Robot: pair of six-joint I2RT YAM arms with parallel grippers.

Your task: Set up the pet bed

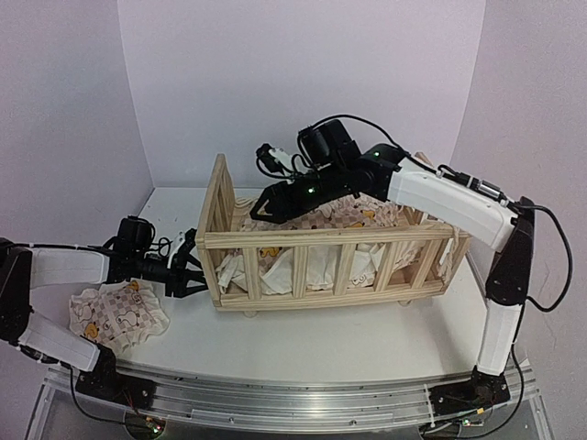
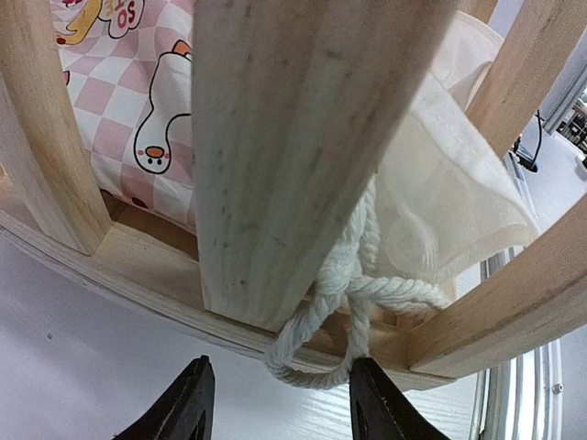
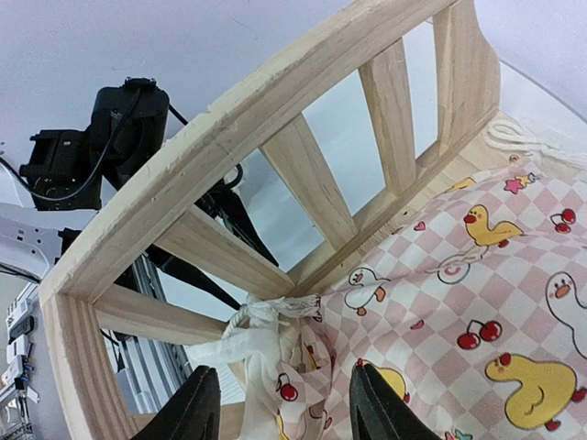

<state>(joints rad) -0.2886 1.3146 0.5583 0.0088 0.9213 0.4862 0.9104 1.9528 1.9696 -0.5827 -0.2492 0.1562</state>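
While the left pincer [image 2: 280, 385] and right pincer [image 3: 284, 385] gape empty, the cushion [image 2: 110, 92] shows letters "SO".

slatted rails [image 1: 321, 238] block sides, top open

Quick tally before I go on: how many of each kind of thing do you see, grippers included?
Wooden frame: 1
Patterned cushions: 2, the cushion in the frame and the loose cushion outside it
Grippers: 2, left gripper and right gripper
Total: 5
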